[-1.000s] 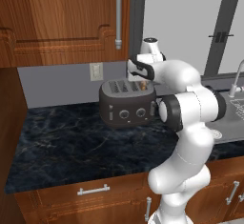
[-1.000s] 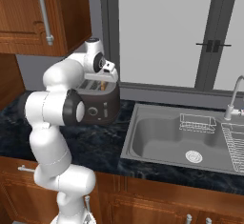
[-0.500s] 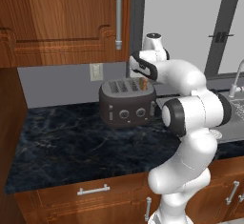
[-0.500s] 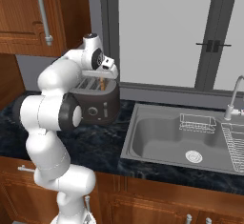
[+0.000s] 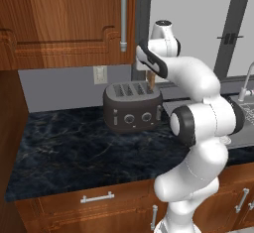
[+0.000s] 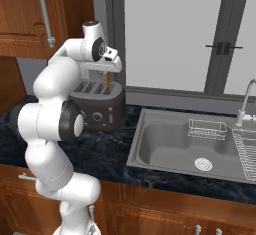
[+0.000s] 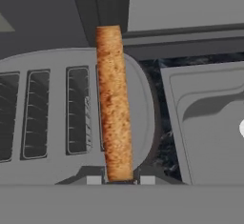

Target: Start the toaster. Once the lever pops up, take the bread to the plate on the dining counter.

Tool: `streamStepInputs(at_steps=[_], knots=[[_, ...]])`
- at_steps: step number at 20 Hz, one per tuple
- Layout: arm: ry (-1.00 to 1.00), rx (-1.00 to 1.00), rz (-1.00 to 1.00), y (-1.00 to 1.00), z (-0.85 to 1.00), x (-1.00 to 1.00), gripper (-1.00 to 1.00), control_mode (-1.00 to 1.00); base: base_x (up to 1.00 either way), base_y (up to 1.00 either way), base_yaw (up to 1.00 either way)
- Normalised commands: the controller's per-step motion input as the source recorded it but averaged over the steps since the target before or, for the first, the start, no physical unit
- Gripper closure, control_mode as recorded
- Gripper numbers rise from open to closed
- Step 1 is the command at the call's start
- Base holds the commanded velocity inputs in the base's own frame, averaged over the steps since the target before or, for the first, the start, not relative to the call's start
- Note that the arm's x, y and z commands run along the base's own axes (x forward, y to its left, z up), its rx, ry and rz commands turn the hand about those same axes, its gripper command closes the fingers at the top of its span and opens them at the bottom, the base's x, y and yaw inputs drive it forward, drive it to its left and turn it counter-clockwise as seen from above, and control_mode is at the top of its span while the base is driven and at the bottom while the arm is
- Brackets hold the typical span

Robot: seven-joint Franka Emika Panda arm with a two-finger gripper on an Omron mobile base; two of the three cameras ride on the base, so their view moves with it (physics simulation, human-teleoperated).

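Note:
The dark grey-brown toaster (image 5: 131, 107) (image 6: 100, 104) stands on the black marble worktop against the back wall. My gripper (image 5: 151, 76) (image 6: 105, 75) hangs over its right end, shut on the golden-brown bread (image 5: 151, 81) (image 6: 105, 80). The slice is held upright, with its lower edge about level with the toaster's top. In the hand view the bread (image 7: 114, 104) runs up from my gripper (image 7: 119, 178), straight over the rightmost slot of the toaster (image 7: 52, 118). The other slots look empty. The plate and the dining counter are out of view.
A steel sink (image 6: 190, 144) with a small wire rack (image 6: 207, 128) and a faucet (image 6: 245, 99) lies right of the toaster. A wooden upper cabinet with a long handle (image 5: 123, 11) hangs just left of my arm. A window stands behind.
The hand has risen over the toaster's right end, drawing the bread up out of the rightmost slot. The toaster has stayed in place.

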Motion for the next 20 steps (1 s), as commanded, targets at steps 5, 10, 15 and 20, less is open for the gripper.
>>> streamStepInputs(at_steps=[5,10,15,20], knots=[[0.0,0.0,0.0,0.0,0.32,-0.26,1.0,-1.0,0.0,0.0,0.0],[0.0,0.0,0.01,0.0,0.02,-0.21,1.0,-1.0,0.0,0.0,0.0],[0.0,0.0,0.0,0.0,0.01,-0.11,1.0,-1.0,0.0,0.0,0.0],[0.0,0.0,0.0,0.0,0.08,-0.1,1.0,-1.0,0.0,0.0,0.0]])
